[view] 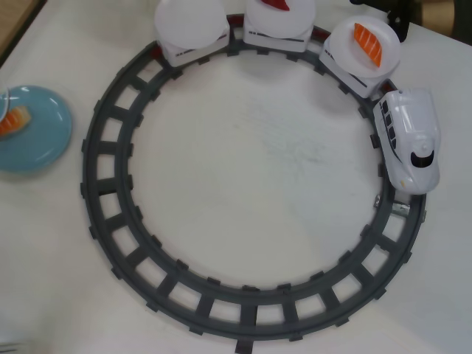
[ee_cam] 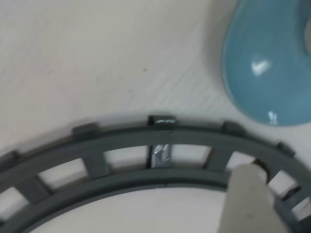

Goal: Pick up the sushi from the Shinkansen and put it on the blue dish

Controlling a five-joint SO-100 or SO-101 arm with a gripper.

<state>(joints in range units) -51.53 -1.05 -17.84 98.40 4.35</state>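
Note:
The white Shinkansen (view: 409, 140) stands on the right side of the grey ring track (view: 103, 214), its nose toward the bottom of the overhead view. The blue dish (view: 40, 136) lies outside the track at the left. On it rests the sushi (view: 13, 120), orange with white stripes and cut off by the frame edge. No gripper shows in the overhead view. In the wrist view one white finger (ee_cam: 248, 194) rises from the bottom right over the track (ee_cam: 121, 143), just below the blue dish (ee_cam: 267, 63). The other finger is out of sight.
Three cars trail the train along the top of the track, each with a white plate. The first plate (view: 383, 59) bears an orange salmon piece (view: 367, 43), the second a red piece (view: 279, 4), and the third plate (view: 188, 18) is bare. A dark object (view: 402, 15) stands at the top right.

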